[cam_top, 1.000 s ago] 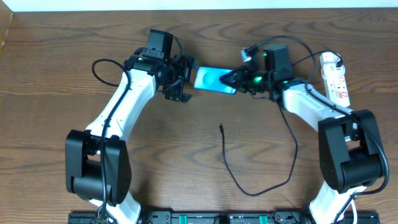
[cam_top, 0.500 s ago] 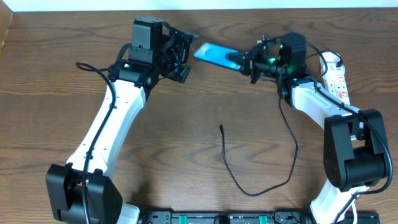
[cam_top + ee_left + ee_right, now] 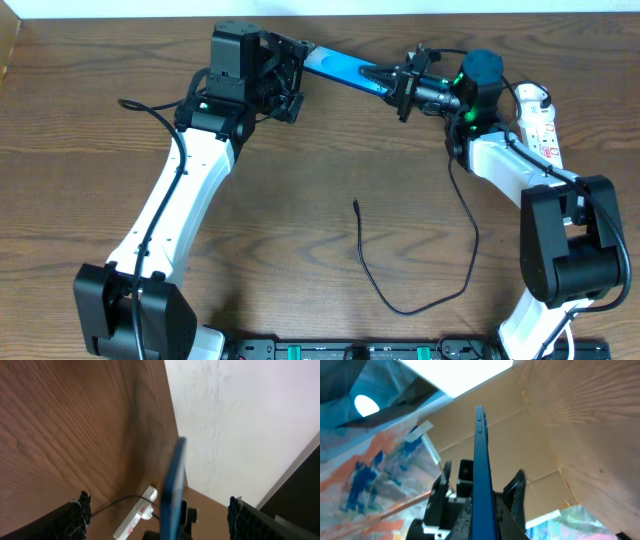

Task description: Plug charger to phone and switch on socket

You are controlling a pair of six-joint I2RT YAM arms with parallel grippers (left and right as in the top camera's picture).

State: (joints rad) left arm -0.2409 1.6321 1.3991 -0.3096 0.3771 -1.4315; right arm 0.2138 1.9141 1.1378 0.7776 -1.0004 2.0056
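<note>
The phone (image 3: pixel 343 67), with its blue screen, is held off the table, tilted, at the far middle. My right gripper (image 3: pixel 393 82) is shut on its right end. In the right wrist view the phone (image 3: pixel 480 460) shows edge-on between the fingers (image 3: pixel 482 522). My left gripper (image 3: pixel 288 78) is open, at the phone's left end. In the left wrist view the phone (image 3: pixel 174 480) stands edge-on between the spread fingers (image 3: pixel 157 510), untouched. The charger cable (image 3: pixel 366 268) lies loose on the table, its tip (image 3: pixel 356 205) free. The white socket strip (image 3: pixel 541 128) lies far right and shows in the left wrist view (image 3: pixel 136 516).
The black cable loops from the table's middle toward the front, then runs back up to a white plug (image 3: pixel 531 96) at the strip's far end. A white wall edge (image 3: pixel 320 8) borders the far side of the wooden table (image 3: pixel 300 200).
My right gripper has lifted the phone off the table and carried it toward the far edge. My left arm has swung back and up, its open gripper now at the phone's left end.
</note>
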